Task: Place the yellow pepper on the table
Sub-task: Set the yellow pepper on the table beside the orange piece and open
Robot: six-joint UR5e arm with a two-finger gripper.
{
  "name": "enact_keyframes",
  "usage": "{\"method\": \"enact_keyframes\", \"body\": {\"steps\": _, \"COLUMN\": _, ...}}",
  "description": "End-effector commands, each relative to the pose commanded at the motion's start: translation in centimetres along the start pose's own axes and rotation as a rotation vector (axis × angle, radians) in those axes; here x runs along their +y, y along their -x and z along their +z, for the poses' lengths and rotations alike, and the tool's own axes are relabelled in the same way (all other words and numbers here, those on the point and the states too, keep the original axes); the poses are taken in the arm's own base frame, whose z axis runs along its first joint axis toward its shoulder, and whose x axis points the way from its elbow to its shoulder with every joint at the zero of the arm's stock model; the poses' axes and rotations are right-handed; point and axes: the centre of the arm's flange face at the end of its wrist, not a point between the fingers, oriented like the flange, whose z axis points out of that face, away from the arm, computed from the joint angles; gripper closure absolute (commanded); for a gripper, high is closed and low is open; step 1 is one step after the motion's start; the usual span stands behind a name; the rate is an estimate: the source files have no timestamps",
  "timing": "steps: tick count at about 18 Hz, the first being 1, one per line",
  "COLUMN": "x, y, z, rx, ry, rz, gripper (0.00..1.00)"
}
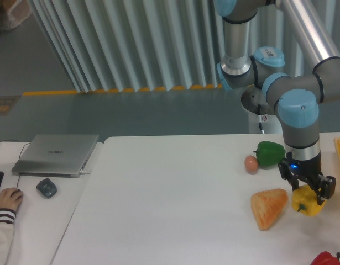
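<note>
The yellow pepper (306, 202) is glossy and bright yellow, held between the fingers of my gripper (306, 190) at the right side of the white table (170, 210). The gripper is shut on it from above. The pepper is over the tabletop, just right of an orange wedge-shaped item (268, 207); I cannot tell whether it touches the table.
A green bell pepper (270, 154) and a small brown egg-like object (251, 163) sit behind the gripper. A red pepper (327, 259) shows at the bottom right edge. A laptop (57, 153), a mouse (46, 187) and a person's hand (8, 197) are on the desk at left.
</note>
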Motion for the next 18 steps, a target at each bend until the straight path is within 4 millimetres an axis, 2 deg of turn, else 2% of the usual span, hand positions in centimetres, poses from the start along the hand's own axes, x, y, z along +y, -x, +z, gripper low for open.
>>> {"method": "enact_keyframes", "body": {"steps": 6, "x": -0.2, "y": 0.0, "z": 1.7, "rx": 0.014, "ry": 0.012, "rz": 0.004, "gripper": 0.60}}
{"method": "enact_keyframes", "body": {"steps": 11, "x": 0.0, "y": 0.0, "z": 1.1, "rx": 0.007, "ry": 0.006, "rz": 0.004, "gripper": 0.59}}
{"method": "enact_keyframes", "body": {"steps": 12, "x": 0.0, "y": 0.0, "z": 0.9, "rx": 0.005, "ry": 0.004, "rz": 0.005, "gripper": 0.44}}
{"method": "enact_keyframes", "body": {"steps": 13, "x": 0.1, "y": 0.1, "z": 0.9, "rx": 0.006, "ry": 0.003, "rz": 0.008, "gripper": 0.05}}
{"method": "enact_keyframes", "body": {"steps": 14, "x": 0.1, "y": 0.2, "z": 0.8, "rx": 0.002, "ry": 0.004, "rz": 0.004, "gripper": 0.00}}
{"method": "enact_keyframes", "body": {"steps": 18, "x": 0.3, "y": 0.1, "z": 0.5, "rx": -0.004, "ry": 0.007, "rz": 0.002, "gripper": 0.00}}
